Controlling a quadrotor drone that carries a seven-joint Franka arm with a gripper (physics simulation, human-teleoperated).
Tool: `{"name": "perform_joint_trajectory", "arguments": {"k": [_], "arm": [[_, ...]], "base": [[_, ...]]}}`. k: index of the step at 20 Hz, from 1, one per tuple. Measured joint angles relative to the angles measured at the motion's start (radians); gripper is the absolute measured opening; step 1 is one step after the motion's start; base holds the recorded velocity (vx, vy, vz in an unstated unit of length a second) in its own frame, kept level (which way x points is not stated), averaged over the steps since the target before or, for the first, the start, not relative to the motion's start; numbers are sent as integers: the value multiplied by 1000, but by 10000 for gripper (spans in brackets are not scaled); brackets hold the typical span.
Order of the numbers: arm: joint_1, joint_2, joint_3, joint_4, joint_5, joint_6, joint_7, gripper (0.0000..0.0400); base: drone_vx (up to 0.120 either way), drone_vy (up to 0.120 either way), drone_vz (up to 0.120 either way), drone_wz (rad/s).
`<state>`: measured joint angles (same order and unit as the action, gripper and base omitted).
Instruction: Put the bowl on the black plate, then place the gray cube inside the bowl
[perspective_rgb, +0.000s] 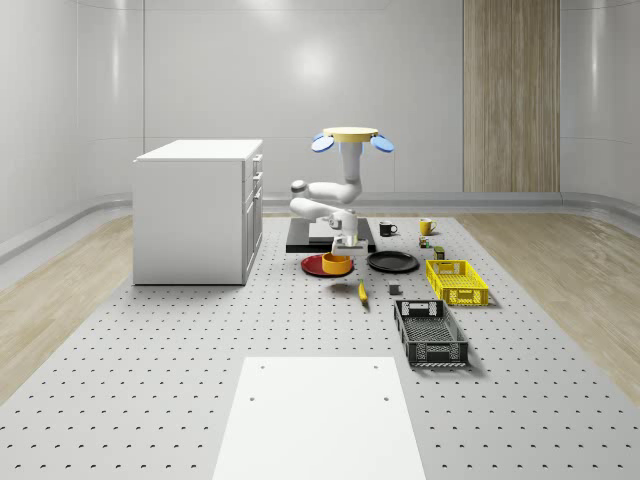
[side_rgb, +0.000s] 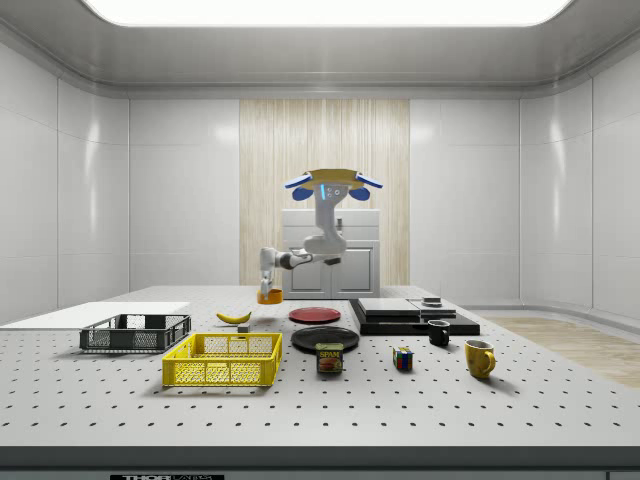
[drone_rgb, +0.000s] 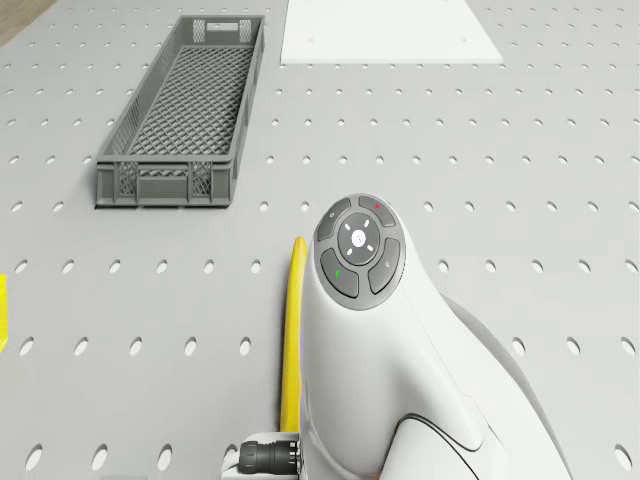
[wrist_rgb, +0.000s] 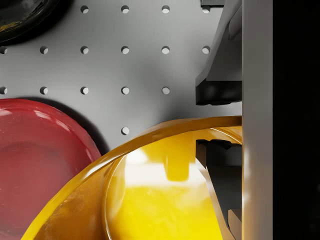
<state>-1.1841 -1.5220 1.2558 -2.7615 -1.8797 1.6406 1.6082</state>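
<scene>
Perforated table (perspective_rgb: 150, 400), drone (perspective_rgb: 351, 134) hovering, arm bent downward, claw (perspective_rgb: 342, 243) pinching orange bowl's (perspective_rgb: 337, 263) rim

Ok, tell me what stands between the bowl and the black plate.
Nothing visible. The gripper holds the bowl by its rim above the table, beside the red plate; only bare table lies between it and the black plate.

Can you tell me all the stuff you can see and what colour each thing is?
Shiny orange bowl: one, lifted beside the red plate.
Flat red plate: one, beside the black plate.
Round black plate: one, bare.
Small gray cube: one, near the banana.
Banana: one, yellow.
Slotted yellow crate: one.
Dark gray crate: one.
Mugs: black, yellow.
White cabinet: one.
Drone: hovering; gripper pinching the bowl's rim.
</scene>
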Motion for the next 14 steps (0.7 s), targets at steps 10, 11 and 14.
{"name": "perform_joint_trajectory", "arguments": {"k": [10,11,14], "arm": [[-2,-5,1,0,3,5,1,100],[-2,-6,1,0,3,5,1,100],[-2,-7,1,0,3,7,2,100]], "base": [[-120,120,0,0],[-120,120,0,0],[-120,120,0,0]]}}
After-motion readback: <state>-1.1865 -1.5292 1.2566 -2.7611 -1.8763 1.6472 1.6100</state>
